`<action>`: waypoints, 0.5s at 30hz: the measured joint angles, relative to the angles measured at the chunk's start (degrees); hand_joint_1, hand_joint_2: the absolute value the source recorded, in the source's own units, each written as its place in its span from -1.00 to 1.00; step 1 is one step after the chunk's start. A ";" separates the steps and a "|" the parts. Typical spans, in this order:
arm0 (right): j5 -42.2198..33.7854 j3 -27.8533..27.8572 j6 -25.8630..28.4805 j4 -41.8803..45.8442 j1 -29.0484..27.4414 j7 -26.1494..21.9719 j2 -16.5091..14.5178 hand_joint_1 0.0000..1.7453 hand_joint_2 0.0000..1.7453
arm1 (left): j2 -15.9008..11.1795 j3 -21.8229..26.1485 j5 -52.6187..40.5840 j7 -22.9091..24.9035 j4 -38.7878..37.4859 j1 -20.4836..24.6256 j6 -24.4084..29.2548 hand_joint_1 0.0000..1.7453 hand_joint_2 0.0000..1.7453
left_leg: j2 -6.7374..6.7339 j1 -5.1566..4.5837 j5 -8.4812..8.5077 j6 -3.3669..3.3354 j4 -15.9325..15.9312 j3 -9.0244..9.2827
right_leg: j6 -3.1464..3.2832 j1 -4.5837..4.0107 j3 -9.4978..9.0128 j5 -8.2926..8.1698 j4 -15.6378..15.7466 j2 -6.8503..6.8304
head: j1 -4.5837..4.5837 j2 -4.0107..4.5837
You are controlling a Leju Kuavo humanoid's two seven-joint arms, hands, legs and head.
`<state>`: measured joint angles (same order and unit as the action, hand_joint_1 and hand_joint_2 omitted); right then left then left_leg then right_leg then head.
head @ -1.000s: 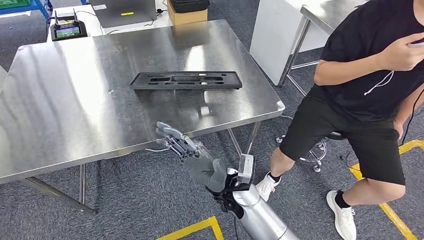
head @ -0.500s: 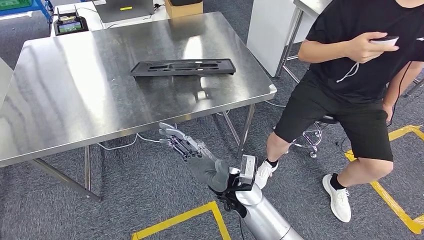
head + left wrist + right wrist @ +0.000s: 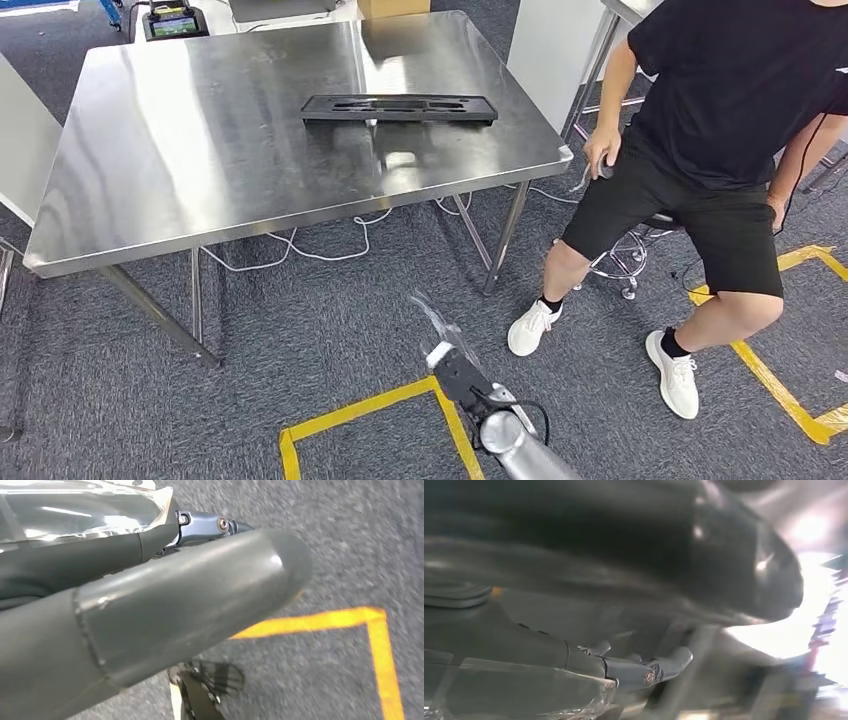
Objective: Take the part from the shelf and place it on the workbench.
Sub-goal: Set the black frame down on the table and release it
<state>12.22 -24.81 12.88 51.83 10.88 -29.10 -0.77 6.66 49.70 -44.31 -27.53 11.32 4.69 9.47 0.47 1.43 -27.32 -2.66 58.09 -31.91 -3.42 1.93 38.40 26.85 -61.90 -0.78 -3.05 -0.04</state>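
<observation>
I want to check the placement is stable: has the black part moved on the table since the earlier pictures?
No. The part lies at the same spot on the table, near its right end; only the camera has shifted.

A: What stands on the steel workbench (image 3: 200,150)?
B: A black part (image 3: 399,108) lies toward twelve o'clock; bare steel spreads around it toward nine.
A: And by the table?
B: A seated person (image 3: 720,150) blocks three o'clock. White cables (image 3: 300,250) trail on the carpet under the near edge.
</observation>
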 joint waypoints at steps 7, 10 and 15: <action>6.11 6.33 10.53 -21.43 -1.30 9.19 0.87 -1.00 -1.00 | 0.29 1.32 -0.06 -0.38 0.01 -0.33 0.78 -1.00 -1.00 | -0.06 -2.12 4.52 -1.25 0.10 -5.59 | 0.85 -2.01 -5.73 3.27 -4.43 0.56 | -0.26 -0.01; 5.91 8.78 8.17 -27.41 -1.58 14.93 1.58 -1.00 -1.00 | 0.49 1.53 -0.22 -0.83 0.02 -0.45 0.68 -1.00 -1.00 | -0.24 -2.25 5.70 -0.68 -0.10 -6.04 | 3.23 -3.13 -13.00 5.02 6.65 0.26 | -0.16 -0.01; 3.62 12.06 3.00 -34.45 -3.75 24.10 1.91 -1.00 -1.00 | 0.11 2.15 -0.73 -1.14 0.01 -0.78 0.09 -1.00 -1.00 | -0.27 -1.60 1.81 1.22 2.98 -7.00 | 5.04 -1.79 -12.86 2.46 9.22 0.15 | -0.15 -0.01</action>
<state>15.84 -12.76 15.87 17.38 7.13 -5.01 1.14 6.77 51.85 -45.04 -28.68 11.32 3.91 9.56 0.20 -0.17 -25.51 -1.43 61.07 -38.91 1.61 0.14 25.54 29.31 -52.68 -0.63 -3.20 -0.04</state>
